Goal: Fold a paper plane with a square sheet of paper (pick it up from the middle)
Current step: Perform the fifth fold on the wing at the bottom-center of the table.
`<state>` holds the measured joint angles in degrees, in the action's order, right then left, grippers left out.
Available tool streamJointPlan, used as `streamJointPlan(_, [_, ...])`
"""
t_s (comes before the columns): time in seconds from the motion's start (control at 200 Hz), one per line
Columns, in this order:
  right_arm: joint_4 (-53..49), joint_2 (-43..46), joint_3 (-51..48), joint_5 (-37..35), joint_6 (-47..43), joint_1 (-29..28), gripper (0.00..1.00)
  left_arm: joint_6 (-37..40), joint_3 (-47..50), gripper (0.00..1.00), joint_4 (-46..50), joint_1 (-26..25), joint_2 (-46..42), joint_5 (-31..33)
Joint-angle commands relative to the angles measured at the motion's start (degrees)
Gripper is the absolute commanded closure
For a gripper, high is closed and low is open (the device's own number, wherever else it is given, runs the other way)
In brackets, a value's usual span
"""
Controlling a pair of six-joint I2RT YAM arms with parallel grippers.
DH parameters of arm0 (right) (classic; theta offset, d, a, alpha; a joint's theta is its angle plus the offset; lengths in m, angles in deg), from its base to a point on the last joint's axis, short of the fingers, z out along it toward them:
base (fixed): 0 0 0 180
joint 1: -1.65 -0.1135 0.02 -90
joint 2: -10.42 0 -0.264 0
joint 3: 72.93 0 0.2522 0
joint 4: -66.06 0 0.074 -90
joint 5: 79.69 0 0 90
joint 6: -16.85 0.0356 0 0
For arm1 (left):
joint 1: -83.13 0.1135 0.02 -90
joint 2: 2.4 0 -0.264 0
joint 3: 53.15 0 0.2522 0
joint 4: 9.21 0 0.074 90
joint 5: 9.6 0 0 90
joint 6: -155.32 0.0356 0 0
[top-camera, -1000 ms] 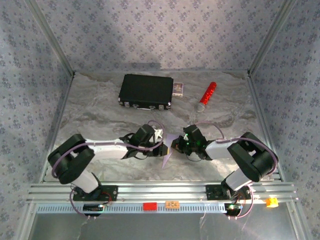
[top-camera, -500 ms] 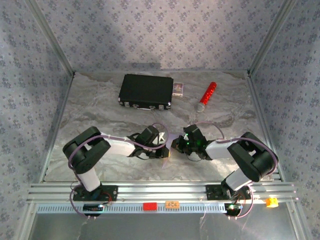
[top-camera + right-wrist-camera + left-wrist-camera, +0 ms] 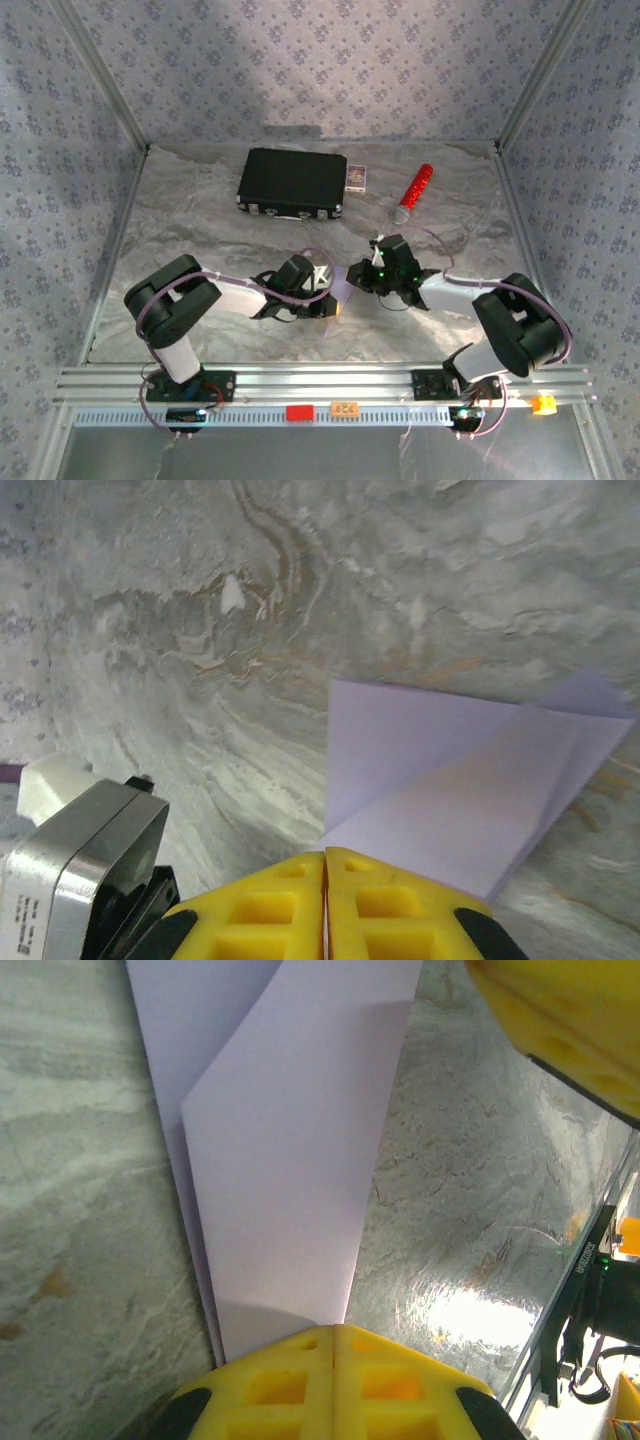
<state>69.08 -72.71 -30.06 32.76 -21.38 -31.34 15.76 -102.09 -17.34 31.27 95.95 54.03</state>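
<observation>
Left gripper (image 3: 335,1335): yellow fingers clenched flat together at the bottom of its wrist frame. They pinch the paper sheet (image 3: 290,1160), which runs up-frame as a long folded flap over a second layer.

Right gripper (image 3: 325,860): slightly open, with a corner of the same sheet just beyond its tips and the layers fanning to the lower right.

Change over the last second: the left elbow has swung in from the left edge of the overhead frame, and the right wrist has shifted up-frame.

The sheet sits between the two wrists, just below centre overhead, mostly hidden. I judge both grippers are setting up another crease; no dart shape yet.
</observation>
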Motion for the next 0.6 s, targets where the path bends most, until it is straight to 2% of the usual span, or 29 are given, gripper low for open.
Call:
streamJointPlan(0.0, [-1.0,-2.5,2.1,1.9,-1.7,-1.7,0.89,0.0,2.2,0.99,9.1,-0.3,2.1,3.3])
streamJointPlan(0.195, [-1.6,-7.0,2.1,-0.8,-2.0,-1.8,0.90,-0.4,2.1,0.99,9.0,-0.4,2.0,3.4])
streamJointPlan(0.595, [-4.1,-9.6,2.8,0.9,-5.7,7.2,0.90,-0.4,2.7,1.00,10.1,-0.9,2.6,3.3])
